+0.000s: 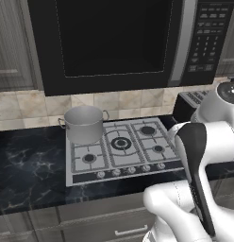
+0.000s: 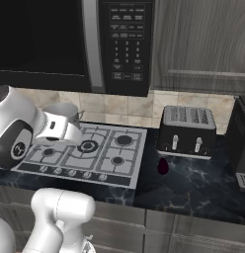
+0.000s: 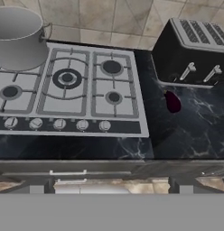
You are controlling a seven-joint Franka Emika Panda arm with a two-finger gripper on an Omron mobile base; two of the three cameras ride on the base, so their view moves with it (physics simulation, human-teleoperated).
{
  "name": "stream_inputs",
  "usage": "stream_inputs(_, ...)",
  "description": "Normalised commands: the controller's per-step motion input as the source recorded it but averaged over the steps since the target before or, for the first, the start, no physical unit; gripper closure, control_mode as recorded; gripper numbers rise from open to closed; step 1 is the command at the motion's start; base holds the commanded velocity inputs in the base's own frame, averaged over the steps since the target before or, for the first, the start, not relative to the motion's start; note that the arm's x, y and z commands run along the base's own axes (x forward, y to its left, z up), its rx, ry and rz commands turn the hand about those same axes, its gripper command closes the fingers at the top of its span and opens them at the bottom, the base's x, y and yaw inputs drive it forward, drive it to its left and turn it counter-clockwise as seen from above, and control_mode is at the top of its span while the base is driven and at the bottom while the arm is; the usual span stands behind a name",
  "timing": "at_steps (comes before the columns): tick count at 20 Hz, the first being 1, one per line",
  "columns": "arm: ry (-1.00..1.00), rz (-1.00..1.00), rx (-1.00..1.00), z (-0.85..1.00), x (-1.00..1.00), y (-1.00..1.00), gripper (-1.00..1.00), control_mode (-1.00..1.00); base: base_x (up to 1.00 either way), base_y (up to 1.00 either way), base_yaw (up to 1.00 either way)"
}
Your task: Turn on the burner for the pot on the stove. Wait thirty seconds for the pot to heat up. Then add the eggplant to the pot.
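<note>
The grey pot (image 1: pixel 84 124) (image 2: pixel 60 111) (image 3: pixel 19 38) stands upright on the rear left burner of the silver stove (image 1: pixel 137 147) (image 2: pixel 102 148) (image 3: pixel 89 106). A row of round knobs (image 1: pixel 130 169) (image 3: pixel 59 124) runs along the stove's front edge. On the black counter to the right of the stove lies the small dark purple eggplant (image 2: pixel 163 166) (image 3: pixel 172 102), just in front of the toaster. My white hand (image 2: pixel 59 129) hovers in front of the stove, high above the knobs and looking down on them. Nothing is held in the hand view, and the fingertips are hidden.
A black toaster (image 2: pixel 187 131) (image 3: pixel 195 54) (image 1: pixel 189 101) stands against the tiled wall to the right of the stove. A black microwave (image 1: pixel 119 38) (image 2: pixel 95 39) hangs low over the stove. Cabinet drawers (image 3: pixel 68 173) run below the counter's front edge.
</note>
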Motion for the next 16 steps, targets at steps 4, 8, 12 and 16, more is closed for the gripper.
stream_inputs(4,0.0,-0.03,0.0,0.0,-0.03,-0.22,-1.0,-1.0,0.0,0.0,0.0)
stream_inputs(8,0.0,-0.02,0.0,0.0,0.0,-0.28,-1.0,-1.0,0.0,0.0,0.0)
stream_inputs(12,0.0,0.0,0.0,0.0,0.0,-0.31,-1.0,-1.0,0.0,0.0,0.0)
stream_inputs(16,0.0,0.0,0.0,0.0,-0.03,-0.33,-1.0,-1.0,0.0,0.0,0.0)
